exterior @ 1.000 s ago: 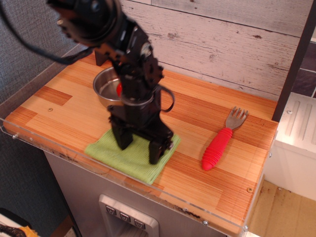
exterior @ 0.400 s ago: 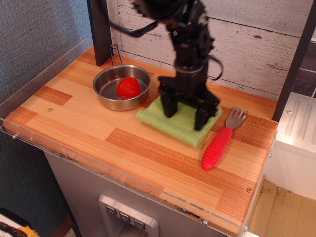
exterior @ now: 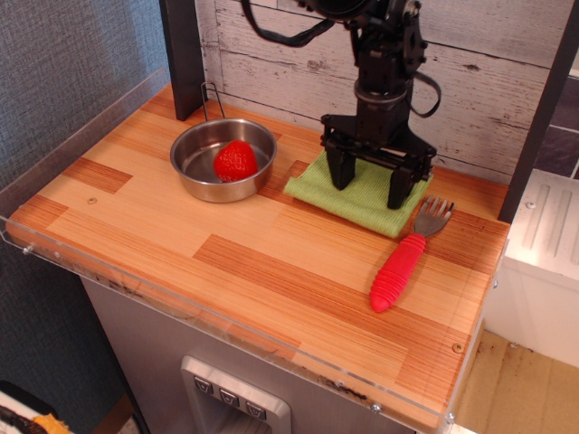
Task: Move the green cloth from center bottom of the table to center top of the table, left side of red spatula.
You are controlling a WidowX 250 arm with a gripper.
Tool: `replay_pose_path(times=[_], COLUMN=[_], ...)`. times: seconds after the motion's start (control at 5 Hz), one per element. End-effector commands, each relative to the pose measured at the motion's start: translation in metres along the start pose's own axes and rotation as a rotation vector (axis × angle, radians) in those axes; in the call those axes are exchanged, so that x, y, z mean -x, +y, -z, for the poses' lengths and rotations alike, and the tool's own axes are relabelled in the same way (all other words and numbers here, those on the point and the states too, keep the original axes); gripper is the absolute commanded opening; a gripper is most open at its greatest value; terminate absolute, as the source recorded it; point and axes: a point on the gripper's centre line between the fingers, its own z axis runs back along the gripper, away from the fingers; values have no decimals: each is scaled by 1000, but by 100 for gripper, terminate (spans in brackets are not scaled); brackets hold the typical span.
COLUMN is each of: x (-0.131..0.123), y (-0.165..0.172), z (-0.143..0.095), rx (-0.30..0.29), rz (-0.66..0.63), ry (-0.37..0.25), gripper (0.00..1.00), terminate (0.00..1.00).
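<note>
While the jaws (exterior: 375, 184) stand spread with both tips down on the cloth (exterior: 360, 192), I judge placement is nearly complete. Cloth lies flat on the tabletop (exterior: 226, 262) directly beneath the jaws, at the back centre. Its near-right corner sits just beside the spatula (exterior: 405, 260) tines, possibly touching; cannot tell. Bowl (exterior: 222, 160) with a red toy lies left of the jaws. To finish cleanly I would lift straight up, avoiding any drag that rucks the cloth.
</note>
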Motion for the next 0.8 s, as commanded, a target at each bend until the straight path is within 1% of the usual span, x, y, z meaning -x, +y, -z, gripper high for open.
replay_pose_path(times=[0.0, 0.2, 0.4, 0.6], x=[-3, -6, -12, -13], y=[-9, -8, -7, -6], z=[-31, -56, -75, -89], rx=[7, 9, 15, 19], rz=[33, 29, 37, 38], ry=[-51, -75, -88, -107], gripper=[100, 100, 100, 100], terminate=[0, 0, 0, 0])
